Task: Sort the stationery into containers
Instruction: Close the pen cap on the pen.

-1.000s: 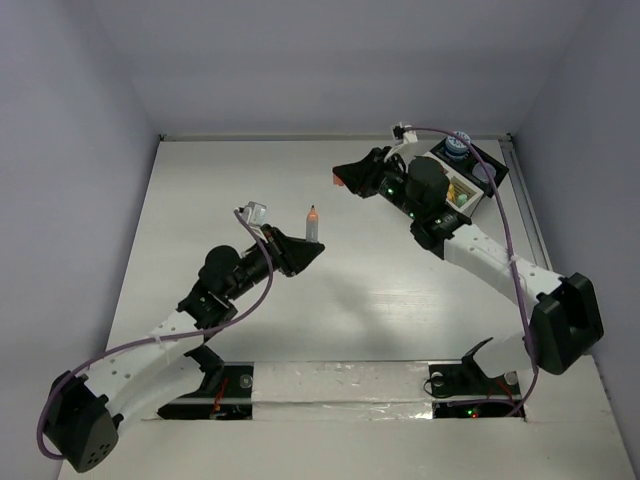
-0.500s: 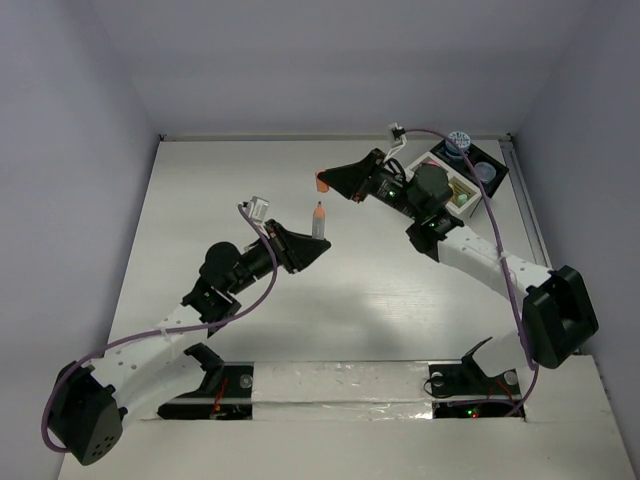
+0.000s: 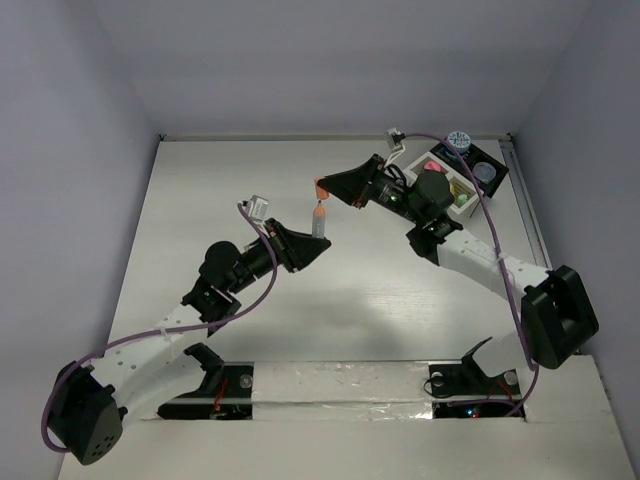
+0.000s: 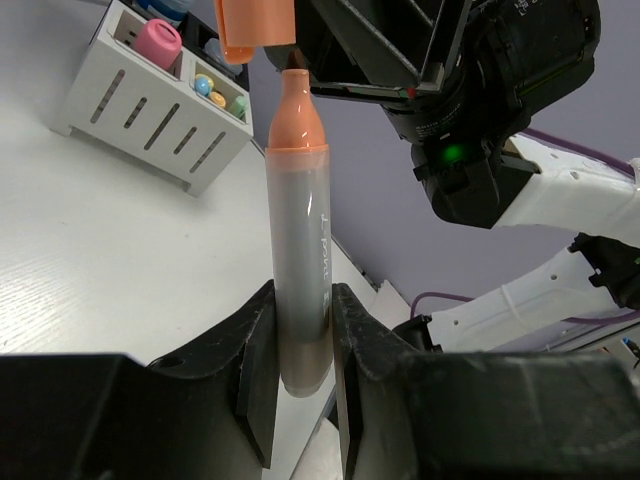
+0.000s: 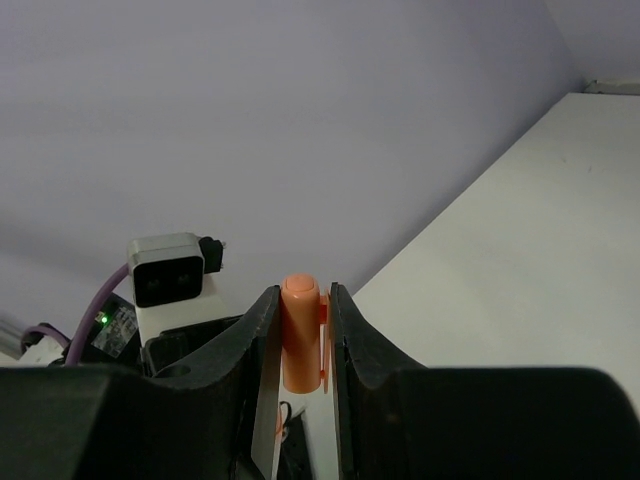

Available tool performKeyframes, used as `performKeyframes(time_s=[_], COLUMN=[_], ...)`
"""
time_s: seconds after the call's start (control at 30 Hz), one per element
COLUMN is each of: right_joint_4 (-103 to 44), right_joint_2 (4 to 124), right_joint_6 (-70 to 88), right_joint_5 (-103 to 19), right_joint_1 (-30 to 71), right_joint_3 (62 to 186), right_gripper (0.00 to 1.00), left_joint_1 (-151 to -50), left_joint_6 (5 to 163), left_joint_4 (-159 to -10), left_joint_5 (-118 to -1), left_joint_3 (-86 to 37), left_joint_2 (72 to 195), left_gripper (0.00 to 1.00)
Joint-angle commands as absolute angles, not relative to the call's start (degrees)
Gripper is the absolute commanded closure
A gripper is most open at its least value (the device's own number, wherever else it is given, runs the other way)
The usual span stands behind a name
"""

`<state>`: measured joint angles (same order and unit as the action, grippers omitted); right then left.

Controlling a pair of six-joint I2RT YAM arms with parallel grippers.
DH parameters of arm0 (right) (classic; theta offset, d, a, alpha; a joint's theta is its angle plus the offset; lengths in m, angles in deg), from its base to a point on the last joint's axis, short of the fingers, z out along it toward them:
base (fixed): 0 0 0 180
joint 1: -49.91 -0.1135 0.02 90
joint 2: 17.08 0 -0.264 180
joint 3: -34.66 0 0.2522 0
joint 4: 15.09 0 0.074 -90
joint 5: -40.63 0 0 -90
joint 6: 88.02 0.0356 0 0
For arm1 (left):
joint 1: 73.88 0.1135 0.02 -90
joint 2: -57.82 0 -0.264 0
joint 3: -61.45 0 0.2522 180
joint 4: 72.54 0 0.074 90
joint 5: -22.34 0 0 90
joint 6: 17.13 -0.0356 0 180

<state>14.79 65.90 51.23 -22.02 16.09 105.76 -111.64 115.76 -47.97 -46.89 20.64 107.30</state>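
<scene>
A marker (image 3: 319, 222) with a grey barrel and an orange tip (image 4: 296, 100) stands upright above the table, and my left gripper (image 3: 315, 246) is shut on its lower end (image 4: 303, 340). My right gripper (image 3: 327, 187) is shut on the marker's orange cap (image 5: 300, 345). The cap (image 4: 255, 25) hangs just above the tip, slightly off to one side. The containers stand at the far right: a white slatted box (image 3: 462, 190) joined to a black tray (image 3: 492, 172). The box (image 4: 130, 110) holds a pink-capped bottle (image 4: 157, 40) and several small coloured balls (image 4: 215, 88).
A blue-patterned round pot (image 3: 459, 140) sits at the back of the black tray. Both arms reach over the middle of the white table (image 3: 360, 310), and purple cables (image 3: 500, 215) run along them. Grey walls close in the sides and back.
My right gripper has carried the orange cap leftward to just above the marker tip. My left gripper has shifted the marker slightly right.
</scene>
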Motion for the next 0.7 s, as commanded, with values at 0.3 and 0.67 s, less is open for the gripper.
performKeyframes(time_s=[0.3,0.67], right_joint_4=[22.65,24.67], right_joint_2=[63.43,63.69], right_joint_6=[53.92,56.38], right_joint_5=[-21.60,-24.50], right_joint_1=[15.72,15.72], right_joint_3=[103.52,103.00], right_gripper=[1.00,1.00], left_joint_1=[-111.41,-111.41], left_joint_6=[115.58,116.46], left_joint_4=[-43.50,-41.65], left_joint_5=[-45.51,-44.46], left_joint_3=[17.37,18.77], left_joint_2=[108.80,109.42], left_gripper=[1.00,1.00])
